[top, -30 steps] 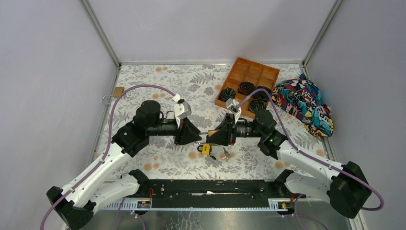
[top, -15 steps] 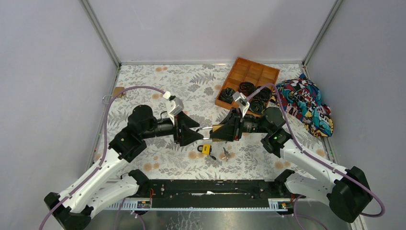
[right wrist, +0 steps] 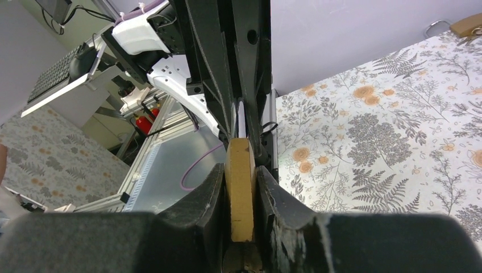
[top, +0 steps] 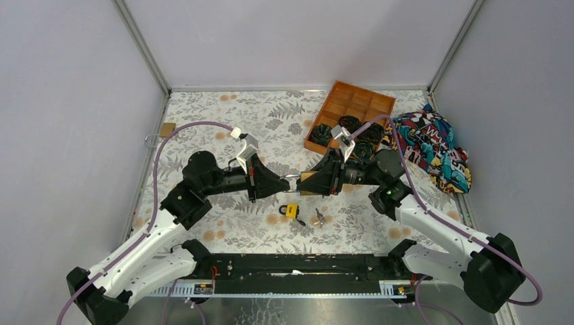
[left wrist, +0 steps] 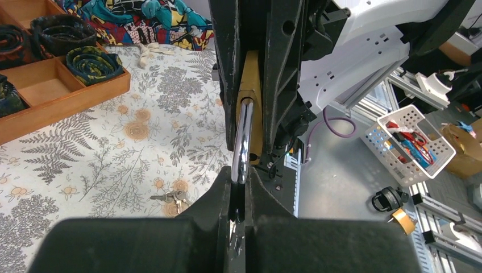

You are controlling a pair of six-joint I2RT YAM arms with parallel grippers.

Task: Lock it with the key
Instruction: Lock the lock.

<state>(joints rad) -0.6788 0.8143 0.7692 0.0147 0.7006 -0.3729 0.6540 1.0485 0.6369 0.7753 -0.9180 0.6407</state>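
A brass padlock [top: 306, 181] with a steel shackle [top: 291, 178] hangs in the air between my two arms above the middle of the table. My left gripper [top: 281, 183] is shut on the shackle [left wrist: 243, 136]. My right gripper [top: 309, 183] is shut on the brass body [right wrist: 240, 182], which also shows in the left wrist view [left wrist: 250, 108]. A bunch of keys [top: 318, 217] lies on the floral table below; it shows in the left wrist view [left wrist: 170, 198] too. No gripper holds the keys.
A small yellow-and-black padlock [top: 291, 210] lies beside the keys. A wooden tray [top: 369, 103] with coiled black bands stands at the back right, with a colourful cloth [top: 433, 145] to its right. Another brass padlock [top: 164, 130] lies at the table's left edge.
Both grippers, the left one newly shut on the shackle, have moved a little up and toward the back. The small padlock and the keys on the table have not moved.
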